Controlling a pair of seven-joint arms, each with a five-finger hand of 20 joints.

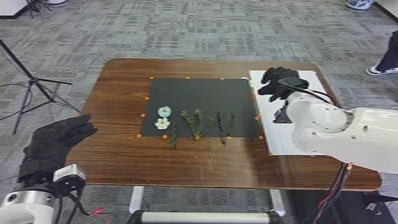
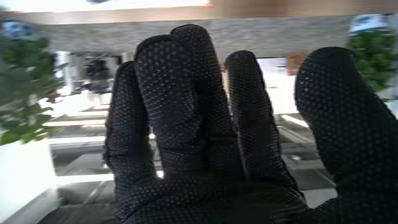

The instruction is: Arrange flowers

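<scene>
In the head view, my right hand (image 1: 279, 82) is over the upper part of the white board (image 1: 282, 137) on the table's right side. The right wrist view shows this hand (image 2: 204, 145) with its fingers extended and nothing held. My left hand (image 1: 55, 142) rests off the table's left edge, fingers relaxed. On the black sheet (image 1: 200, 92) lie a pale blue flower (image 1: 164, 111), a white flower (image 1: 162, 123), a bushy green sprig (image 1: 194, 122) and several thin dark stems (image 1: 223, 127). A dark shadow (image 1: 282, 115) lies on the white board, partly behind my right arm.
The brown table (image 1: 151, 165) extends around the black sheet, with small orange marks along the sheet's border. A black tripod (image 1: 34, 80) stands on the floor beyond the table's left side.
</scene>
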